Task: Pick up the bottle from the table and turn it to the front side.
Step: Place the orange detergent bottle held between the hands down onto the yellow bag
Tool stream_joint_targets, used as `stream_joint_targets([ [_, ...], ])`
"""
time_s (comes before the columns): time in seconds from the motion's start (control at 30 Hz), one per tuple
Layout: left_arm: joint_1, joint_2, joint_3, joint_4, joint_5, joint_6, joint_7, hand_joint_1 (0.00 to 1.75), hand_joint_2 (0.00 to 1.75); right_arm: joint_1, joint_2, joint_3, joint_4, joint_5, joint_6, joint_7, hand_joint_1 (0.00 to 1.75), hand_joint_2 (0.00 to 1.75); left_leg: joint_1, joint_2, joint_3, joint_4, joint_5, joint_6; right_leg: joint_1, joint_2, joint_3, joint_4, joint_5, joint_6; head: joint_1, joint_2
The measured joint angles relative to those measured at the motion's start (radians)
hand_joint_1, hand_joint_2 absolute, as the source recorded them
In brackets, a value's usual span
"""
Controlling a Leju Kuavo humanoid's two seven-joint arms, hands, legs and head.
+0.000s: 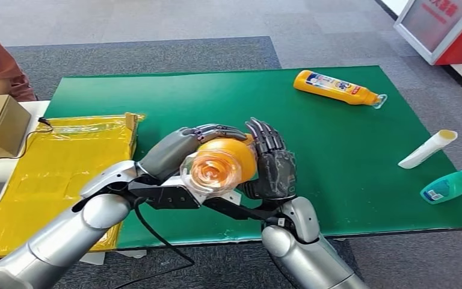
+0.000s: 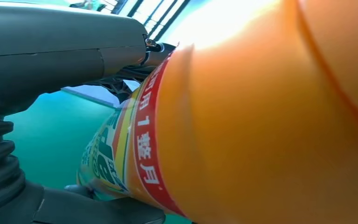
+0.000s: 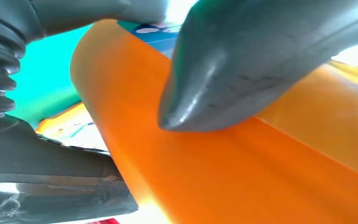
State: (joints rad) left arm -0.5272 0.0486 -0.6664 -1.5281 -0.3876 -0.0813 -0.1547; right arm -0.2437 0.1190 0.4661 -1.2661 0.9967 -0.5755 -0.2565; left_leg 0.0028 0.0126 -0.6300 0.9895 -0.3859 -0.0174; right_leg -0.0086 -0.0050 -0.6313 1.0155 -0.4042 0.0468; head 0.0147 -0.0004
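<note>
Above the green table (image 1: 337, 156), I had the bottle (image 1: 219, 164) lifted, my left hand (image 1: 183, 144) wrapped around it, my right hand (image 1: 271, 162) open beside it, cap toward the camera. I judged the turning step underway; next it needed rolling until its label faced front.

Robot hand (image 3: 223, 70) grips orange bottle (image 3: 261, 177)

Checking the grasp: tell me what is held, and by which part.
The left hand holds the orange bottle by its body; the right hand is open beside it.
</note>
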Motion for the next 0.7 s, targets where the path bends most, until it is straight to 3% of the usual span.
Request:
stream_joint_targets([
  [0.13, 0.028, -0.006, 0.024, -0.022, 0.022, 0.03, -0.008, 1.75, 1.75, 0.004, 0.0, -0.001, 0.0, -0.018, 0.02, 0.016, 0.0, 1.75, 0.0, 0.0, 0.0, 0.0, 0.0, 0.0, 0.0, 0.0, 0.0, 0.0, 0.0, 0.0, 0.0, 0.0],
  [0.3, 0.112, -0.016, 0.098, -0.08, 0.022, 0.133, -0.051, 1.75, 1.75, 0.019, 0.0, -0.02, 0.0, -0.148, 0.115, 0.027, 0.0, 1.75, 0.0, 0.001, 0.0, 0.0, 0.0, 0.0, 0.0, 0.001, 0.0, 0.0, 0.0, 0.0, 0.0, 0.0],
  [0.5, 0.21, -0.017, 0.176, -0.15, -0.284, 0.358, -0.049, 1.75, 1.75, 0.058, 0.0, -0.09, -0.015, -0.3, 0.2, 0.025, 0.0, 1.75, 0.0, 0.001, 0.0, 0.0, 0.0, 0.0, 0.0, 0.001, 0.0, 0.0, -0.001, 0.0, 0.0, 0.0],
  [0.7, 0.268, -0.016, 0.205, -0.174, -0.36, 0.407, -0.036, 1.75, 1.75, 0.073, 0.0, -0.14, -0.047, -0.335, 0.22, 0.021, 0.0, 1.75, 0.0, 0.001, 0.0, 0.0, 0.0, 0.0, 0.0, 0.001, 0.0, 0.0, -0.001, 0.0, 0.0, 0.0],
])
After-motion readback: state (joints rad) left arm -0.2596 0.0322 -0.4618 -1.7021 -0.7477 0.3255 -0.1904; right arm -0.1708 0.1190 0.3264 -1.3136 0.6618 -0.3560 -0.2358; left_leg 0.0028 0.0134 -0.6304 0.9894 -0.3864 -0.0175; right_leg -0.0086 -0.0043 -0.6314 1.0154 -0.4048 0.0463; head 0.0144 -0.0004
